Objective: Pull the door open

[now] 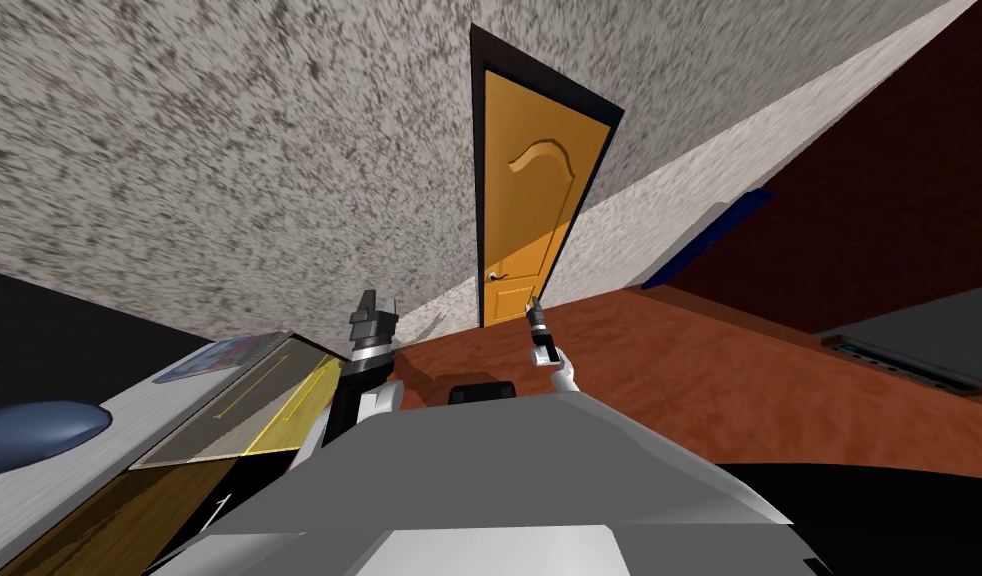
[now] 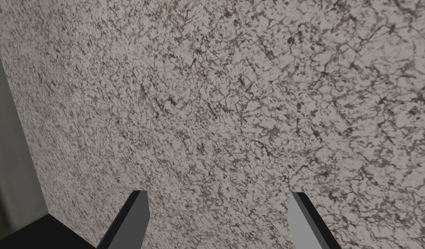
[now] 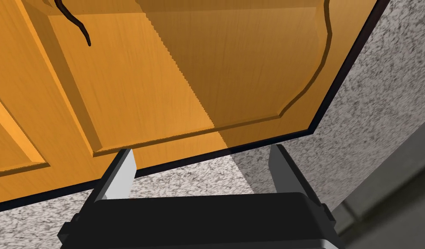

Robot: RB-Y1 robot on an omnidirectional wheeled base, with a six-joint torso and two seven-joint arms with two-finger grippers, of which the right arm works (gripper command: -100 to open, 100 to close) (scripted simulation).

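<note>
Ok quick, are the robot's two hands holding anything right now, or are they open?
Left gripper: open, holding nothing.
Right gripper: open, holding nothing, facing the orange panelled wooden door.

No legible text, labels, numbers or signs in any view. Orange wood-grain panelled door [image 1: 527, 190] shows carved panel outlines only, no lettering. Flat sheet with a blue-pink print [image 1: 234, 350], low on my left, is too smeared to read.
</note>
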